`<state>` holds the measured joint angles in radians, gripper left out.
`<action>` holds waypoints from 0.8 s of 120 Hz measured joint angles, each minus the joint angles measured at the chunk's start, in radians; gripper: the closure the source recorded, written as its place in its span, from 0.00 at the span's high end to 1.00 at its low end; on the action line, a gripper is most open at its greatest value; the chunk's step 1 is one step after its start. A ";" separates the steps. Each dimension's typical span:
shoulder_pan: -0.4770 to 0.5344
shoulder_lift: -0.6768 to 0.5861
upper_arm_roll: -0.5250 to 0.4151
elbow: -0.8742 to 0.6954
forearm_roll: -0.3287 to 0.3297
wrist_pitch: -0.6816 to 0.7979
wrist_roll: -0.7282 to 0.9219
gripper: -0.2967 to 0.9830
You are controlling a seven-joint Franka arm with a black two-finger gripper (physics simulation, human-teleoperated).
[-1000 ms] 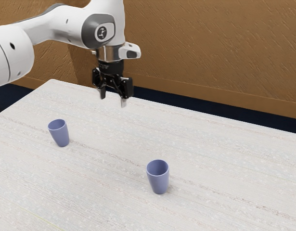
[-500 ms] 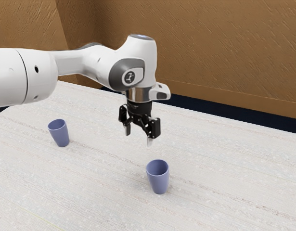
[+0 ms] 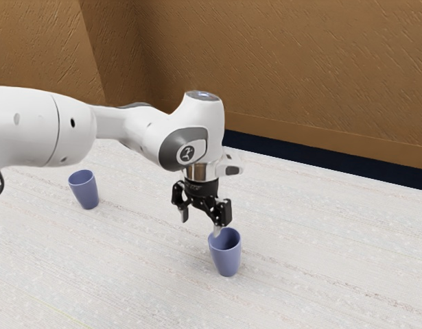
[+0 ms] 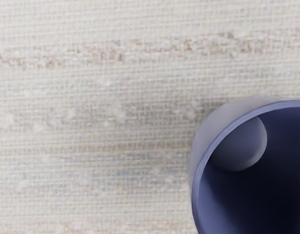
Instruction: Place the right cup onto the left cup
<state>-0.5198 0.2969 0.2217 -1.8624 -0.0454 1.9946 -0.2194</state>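
Poised with spread, empty tool (image 3: 200, 225) by the tapered blue cup (image 3: 226, 258), lower centre, perhaps touching; yet to grip, lift and stack onto the matching cup (image 3: 86, 194), exterior view's left.

A brown wall (image 3: 300, 68), scored with fine slanting marks, rises behind the table (image 3: 334, 226) and folds into corners toward the exterior view's left. A smoother brown band (image 3: 320, 138) edges its foot, above dark navy floor (image 3: 320, 156). The pale tabletop carries brownish streaks and a woven-looking grain under soft light.
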 joint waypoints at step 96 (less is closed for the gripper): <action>-0.009 0.084 -0.014 0.000 -0.004 0.167 -0.079 0.31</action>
<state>-0.5284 0.3808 0.2074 -1.8622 -0.0489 2.1620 -0.2984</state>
